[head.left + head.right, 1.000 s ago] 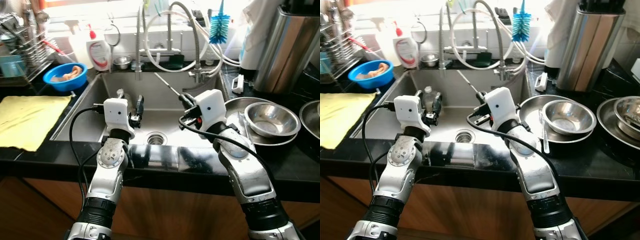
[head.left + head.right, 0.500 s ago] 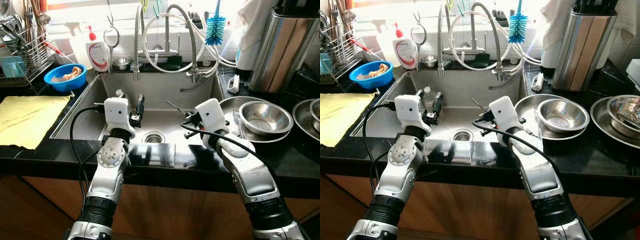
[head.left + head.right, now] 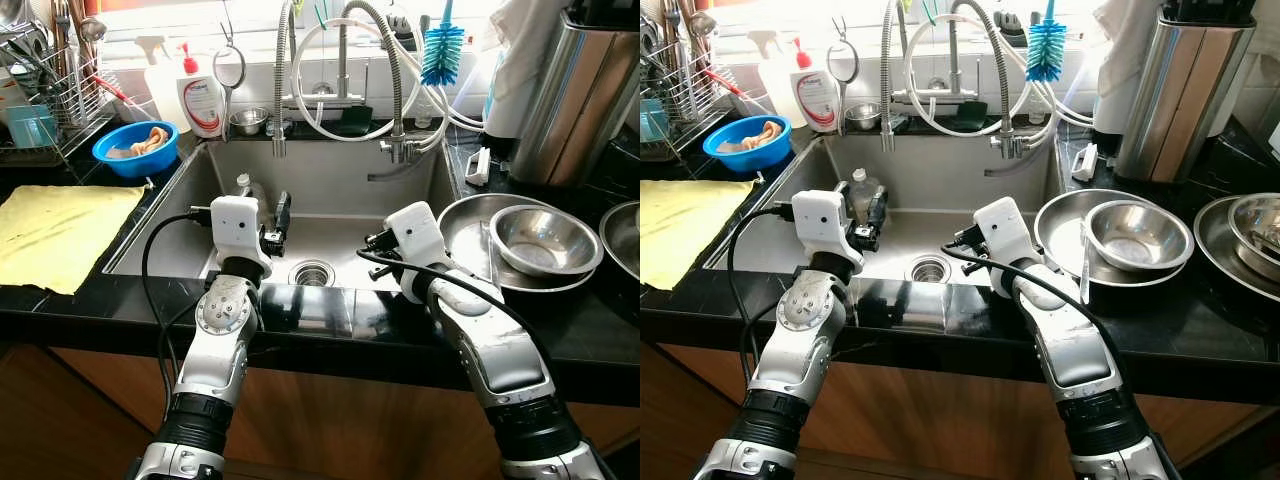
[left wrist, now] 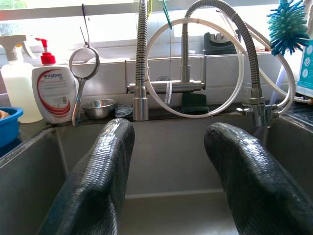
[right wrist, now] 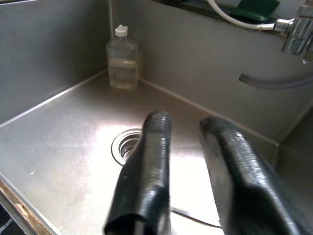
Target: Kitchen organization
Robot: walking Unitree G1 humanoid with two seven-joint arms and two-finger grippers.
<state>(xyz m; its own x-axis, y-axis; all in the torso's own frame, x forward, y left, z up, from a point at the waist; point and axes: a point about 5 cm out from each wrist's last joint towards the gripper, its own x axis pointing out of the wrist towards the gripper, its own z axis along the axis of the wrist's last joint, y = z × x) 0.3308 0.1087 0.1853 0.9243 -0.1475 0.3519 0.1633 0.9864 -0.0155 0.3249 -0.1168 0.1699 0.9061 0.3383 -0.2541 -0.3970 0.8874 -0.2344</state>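
1. The right tool [image 5: 186,125] has dropped from up near the tap into the sink [image 3: 330,180]. It now hangs low over the sink floor, just short of the drain [image 5: 124,144].
2. A second ago a thin dark rod [image 5: 195,218] stuck out of this tool. Now its fingers stand slightly apart with nothing between them, and a thin dark line lies on the steel just beneath. My reading is that the rod has been let go into the sink, though it is too slim to be sure.
3. The left tool [image 4: 168,129] has stayed where it was, spread wide and empty, and it points at the hoses [image 4: 186,63].
4. A clear bottle [image 5: 122,61] stands in the sink's corner beyond the right tool, well apart from it and close ahead of the left one.
5. Room to move:
   - The sink walls close in on both tools, and the worktop [image 3: 330,310] edge sits right behind their wrists.
   - Upward is free.
   - The stacked steel bowls [image 3: 545,235] crowd the right tool's outer side.
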